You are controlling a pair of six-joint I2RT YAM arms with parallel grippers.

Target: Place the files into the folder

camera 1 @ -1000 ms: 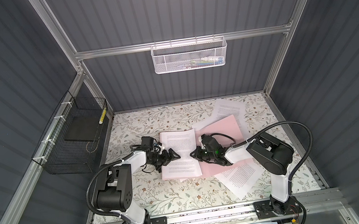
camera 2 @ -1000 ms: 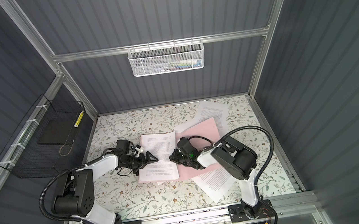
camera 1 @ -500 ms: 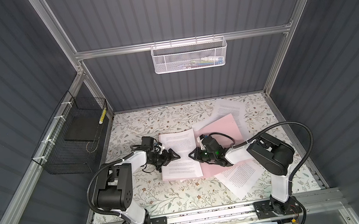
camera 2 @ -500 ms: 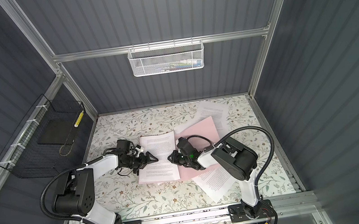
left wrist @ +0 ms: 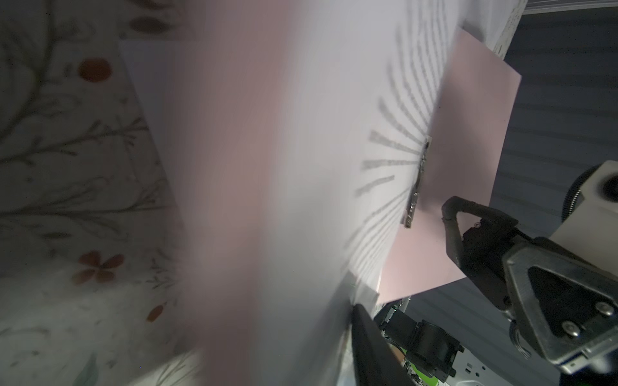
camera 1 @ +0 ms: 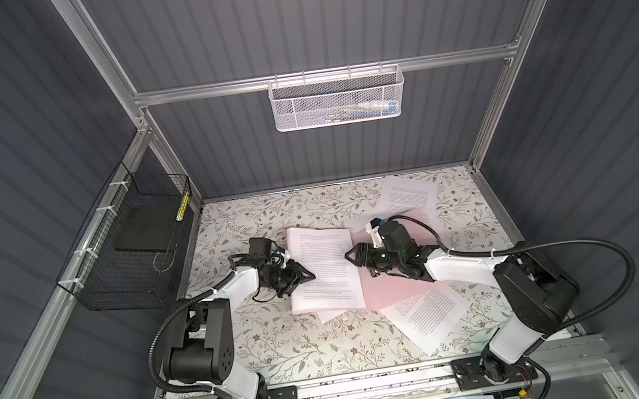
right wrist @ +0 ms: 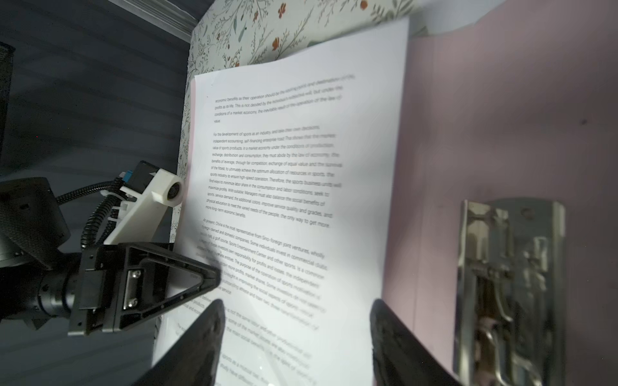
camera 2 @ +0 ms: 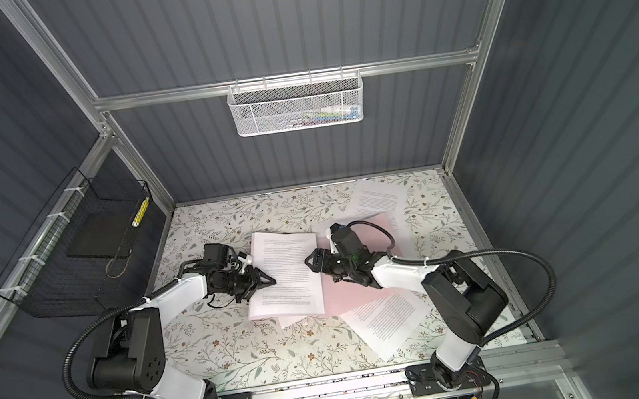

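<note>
The pink folder [camera 1: 398,288] lies open on the floral table, its silver clip [right wrist: 511,294] bare on the right half. One printed sheet of the files [camera 1: 324,267] rests on its left half. Two more sheets lie apart, at the front right [camera 1: 425,316] and the back right [camera 1: 407,193]. My left gripper [camera 1: 309,277] reaches over the sheet's left edge. The edge runs between its jaws; one finger [left wrist: 368,341] shows and the sheet hides the other. My right gripper [right wrist: 296,320] stands open above the sheet's right part, holding nothing.
A black wire basket [camera 1: 136,250] holding a flat black slab hangs on the left wall. A white mesh basket [camera 1: 338,97] hangs on the back rail. A corner of paper [camera 1: 331,314] pokes out under the folder's front edge.
My right gripper has opened from shut and let go of the sheet. My left gripper's jaws have narrowed around the sheet's left edge. The right arm has risen and moved sideways; the left has risen slightly.
</note>
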